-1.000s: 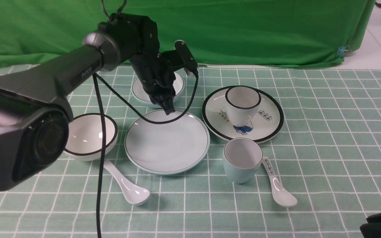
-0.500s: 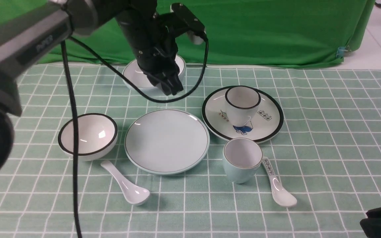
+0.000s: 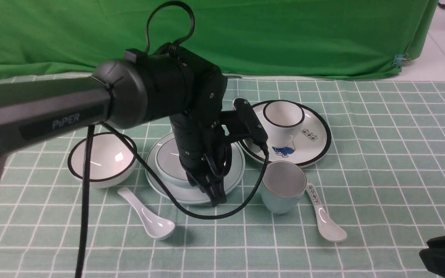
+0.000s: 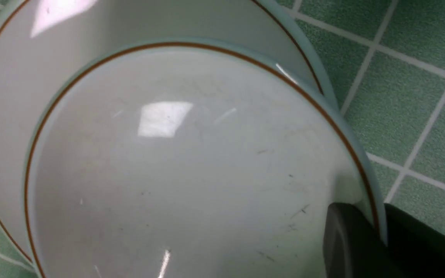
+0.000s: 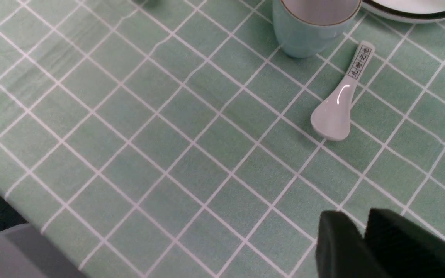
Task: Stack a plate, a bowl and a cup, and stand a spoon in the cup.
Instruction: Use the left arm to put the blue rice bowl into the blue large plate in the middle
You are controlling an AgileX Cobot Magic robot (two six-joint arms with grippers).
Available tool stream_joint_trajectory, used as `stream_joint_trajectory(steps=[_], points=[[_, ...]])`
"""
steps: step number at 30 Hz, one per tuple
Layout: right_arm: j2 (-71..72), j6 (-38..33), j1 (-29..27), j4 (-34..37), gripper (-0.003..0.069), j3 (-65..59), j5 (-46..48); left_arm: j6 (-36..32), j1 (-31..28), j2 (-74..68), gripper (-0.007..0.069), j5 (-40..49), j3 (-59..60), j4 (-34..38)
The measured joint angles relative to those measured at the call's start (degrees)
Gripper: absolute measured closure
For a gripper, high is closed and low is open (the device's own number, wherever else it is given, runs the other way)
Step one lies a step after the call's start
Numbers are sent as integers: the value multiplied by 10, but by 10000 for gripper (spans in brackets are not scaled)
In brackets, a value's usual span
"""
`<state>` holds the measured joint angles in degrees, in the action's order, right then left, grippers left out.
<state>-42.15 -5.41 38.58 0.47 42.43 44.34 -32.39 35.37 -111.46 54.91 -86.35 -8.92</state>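
Pale Blue Crockery on a Green Grid

We see a pale blue plate (image 3: 238,170) with a whitish face, and a pale blue bowl (image 3: 168,158), white inside, its rim traced by a thin brown line. The cup (image 3: 282,199) is pale blue too, with a thin brownish rim. We find a plain white spoon (image 3: 149,218) and a white spoon (image 3: 325,220) with dark characters. Black rims edge a white bowl (image 3: 104,158), a white cup (image 3: 280,133) and a white plate (image 3: 317,148) bearing a blue drawing and dark characters. The cloth (image 3: 392,173) is muted green with a white grid; the curtain (image 3: 323,34) is bright green.
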Motion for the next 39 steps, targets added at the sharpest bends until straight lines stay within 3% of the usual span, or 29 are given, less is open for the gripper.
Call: stream_joint_trajectory(steps=[9, 17, 24, 34, 37, 39], points=[[0, 2, 0, 2, 516, 0, 7, 2, -19, -21, 596, -60, 0, -10], [0, 3, 0, 5, 516, 0, 14, 4, -23, -28, 576, -47, 0, -4], [0, 10, 0, 6, 505, 0, 9, 7, -23, -28, 448, -42, 0, 1], [-5, 42, 0, 6, 319, 5, 9, 8, -23, 27, 203, -31, 0, 52], [-21, 47, 0, 6, 315, 21, 21, 13, -23, 65, 180, -21, 0, 75], [-58, 47, 0, 6, 314, 50, 39, 57, -23, 130, 195, -14, 1, 103]])
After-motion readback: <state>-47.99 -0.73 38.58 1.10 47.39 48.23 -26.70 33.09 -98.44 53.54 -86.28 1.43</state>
